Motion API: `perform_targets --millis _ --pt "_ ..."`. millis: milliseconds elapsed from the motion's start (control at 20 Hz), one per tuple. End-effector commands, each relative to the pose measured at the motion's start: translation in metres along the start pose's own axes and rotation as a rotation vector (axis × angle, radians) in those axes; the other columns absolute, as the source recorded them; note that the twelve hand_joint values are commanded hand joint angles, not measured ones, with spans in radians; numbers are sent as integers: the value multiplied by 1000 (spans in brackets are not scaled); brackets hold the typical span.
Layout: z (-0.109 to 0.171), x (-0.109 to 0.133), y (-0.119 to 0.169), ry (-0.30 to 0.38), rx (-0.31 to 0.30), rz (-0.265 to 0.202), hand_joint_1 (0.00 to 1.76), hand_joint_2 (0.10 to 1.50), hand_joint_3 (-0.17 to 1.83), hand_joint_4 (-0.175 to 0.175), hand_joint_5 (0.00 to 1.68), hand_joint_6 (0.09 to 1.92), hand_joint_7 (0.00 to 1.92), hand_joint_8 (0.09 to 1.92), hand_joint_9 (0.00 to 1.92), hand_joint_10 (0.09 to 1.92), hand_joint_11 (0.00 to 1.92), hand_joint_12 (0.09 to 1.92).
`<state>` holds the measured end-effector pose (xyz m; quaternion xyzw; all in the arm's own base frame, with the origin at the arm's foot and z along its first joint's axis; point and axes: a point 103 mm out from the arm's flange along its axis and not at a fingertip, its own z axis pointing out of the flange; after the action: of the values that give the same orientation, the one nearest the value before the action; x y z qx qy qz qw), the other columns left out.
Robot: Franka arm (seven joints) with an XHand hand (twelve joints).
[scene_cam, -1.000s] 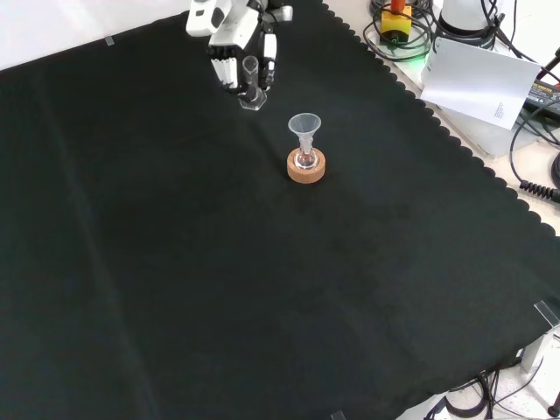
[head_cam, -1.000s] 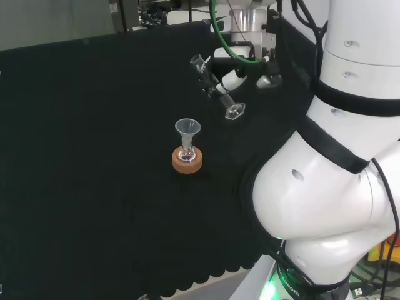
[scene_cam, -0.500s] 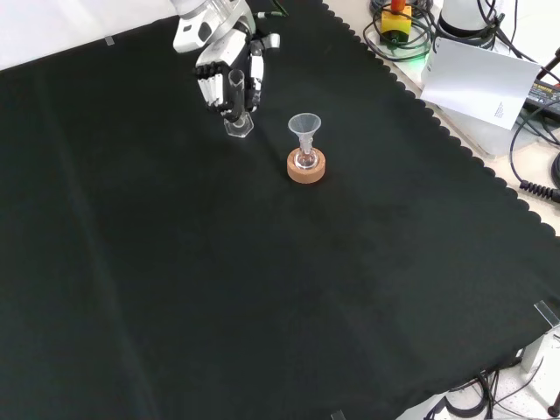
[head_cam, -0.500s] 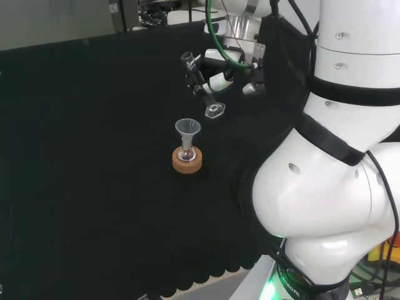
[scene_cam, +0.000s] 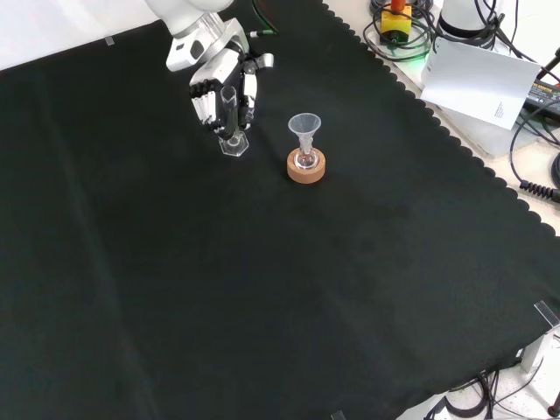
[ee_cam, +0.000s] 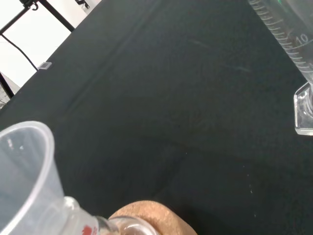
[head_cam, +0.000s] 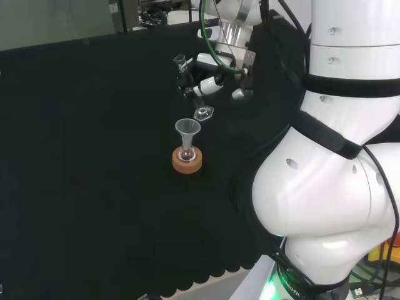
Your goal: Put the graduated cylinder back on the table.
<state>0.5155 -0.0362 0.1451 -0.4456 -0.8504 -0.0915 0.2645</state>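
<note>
A clear graduated cylinder [head_cam: 189, 85] with a hexagonal foot [head_cam: 204, 114] hangs tilted over the black cloth, and my hand [head_cam: 212, 84] is shut on it. From the front, the hand [scene_cam: 210, 83] curls round the cylinder [scene_cam: 229, 109], whose foot [scene_cam: 234, 146] hangs well above the cloth. The wrist view has the cylinder's marked wall [ee_cam: 288, 39] and foot [ee_cam: 304, 110] close by.
A clear funnel [head_cam: 187, 130] stands in a small flask on a cork ring [head_cam: 187, 161], just beside the cylinder's foot. From the front, the funnel [scene_cam: 304, 128] and cork ring [scene_cam: 306, 166] sit right of the hand. Open black cloth [scene_cam: 262, 289] lies nearer the front camera.
The hand has carried the cylinder left in the head view, nearer the funnel. In the front view it came down toward the cloth. Funnel and ring have not moved.
</note>
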Motion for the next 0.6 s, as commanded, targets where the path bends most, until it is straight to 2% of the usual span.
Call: perform_targets --millis 50,300,600 --pt "11 -14 17 64 -67 -4 1246 1148 2 -175 899 1119 933 1107 1312 189 1136 805" --pt "17 -25 25 116 -116 -11 1245 1151 2 -175 894 1127 926 1116 1302 187 1129 808" --pt "19 -34 33 113 -142 -17 1242 1157 2 -175 884 1143 914 1133 1293 188 1119 817"
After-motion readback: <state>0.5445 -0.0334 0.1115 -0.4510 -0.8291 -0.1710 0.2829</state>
